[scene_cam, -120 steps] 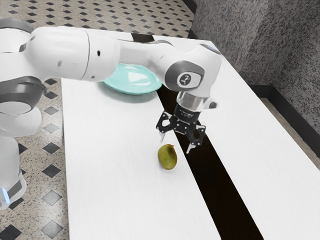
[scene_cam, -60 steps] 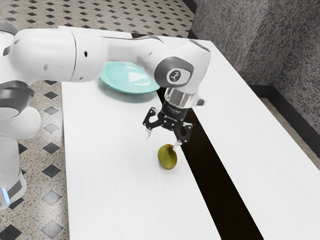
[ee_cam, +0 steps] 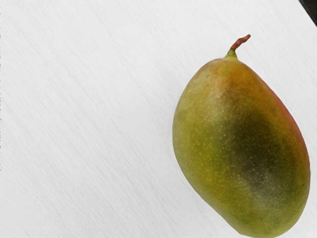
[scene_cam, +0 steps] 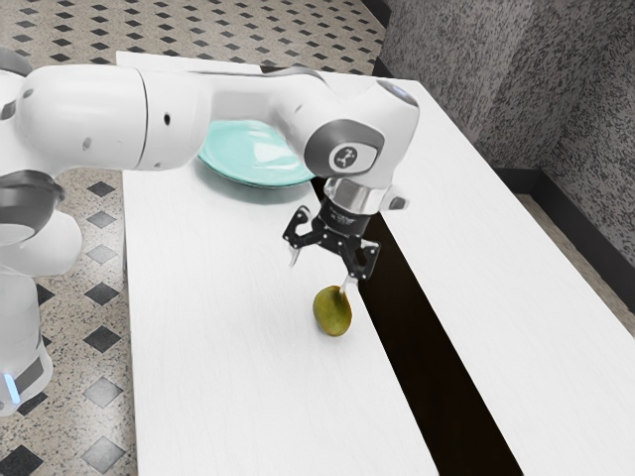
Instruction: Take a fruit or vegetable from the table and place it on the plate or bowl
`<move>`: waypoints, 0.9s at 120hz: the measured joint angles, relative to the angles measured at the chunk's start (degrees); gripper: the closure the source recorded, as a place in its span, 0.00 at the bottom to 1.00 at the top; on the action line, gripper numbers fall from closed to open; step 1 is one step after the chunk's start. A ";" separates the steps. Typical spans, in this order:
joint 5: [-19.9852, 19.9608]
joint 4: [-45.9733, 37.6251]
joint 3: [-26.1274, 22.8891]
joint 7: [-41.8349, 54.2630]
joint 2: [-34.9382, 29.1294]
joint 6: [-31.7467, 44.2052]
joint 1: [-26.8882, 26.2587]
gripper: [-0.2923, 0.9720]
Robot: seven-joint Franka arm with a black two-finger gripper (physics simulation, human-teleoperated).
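A green-yellow mango point(scene_cam: 332, 310) with a short brown stem lies on the white table point(scene_cam: 228, 327), near the dark gap in the middle. In the wrist view the mango point(ee_cam: 242, 148) is large and close under my hand, stem pointing away. My black gripper point(scene_cam: 319, 272) hangs open just above the mango, slightly toward the exterior view's left of it, with nothing between its fingers. One fingertip point(scene_cam: 345, 286) is close over the mango's stem end. A teal plate point(scene_cam: 248, 154) sits at the table's far side, partly hidden by my arm.
A dark gap point(scene_cam: 417, 337) runs lengthwise between the two white table halves, just to the exterior view's right of the mango. A speckled grey wall point(scene_cam: 536, 79) rises behind the table. Checkered floor point(scene_cam: 79, 297) lies past the table's left and far edges.
My gripper has moved toward the exterior view's left, from beside the gap to above the mango. The mango and plate have stayed put.
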 joint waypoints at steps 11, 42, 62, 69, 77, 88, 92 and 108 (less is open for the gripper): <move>1.16 0.39 -0.92 1.66 -0.82 1.40 1.09 0.23; 1.91 3.51 -7.81 5.76 -1.73 4.46 7.79 0.23; 0.68 3.25 -10.85 7.56 -1.28 5.05 10.01 0.23; 0.05 3.25 -11.67 8.08 -1.15 5.15 10.68 0.23; -0.59 3.21 -12.53 8.61 -1.07 5.22 11.33 0.23; -1.21 3.18 -13.47 9.25 -1.01 5.29 12.16 0.23; -1.41 3.17 -14.18 9.47 -1.00 5.31 12.84 0.23; -2.47 2.66 -15.12 10.22 -0.46 5.36 13.60 0.23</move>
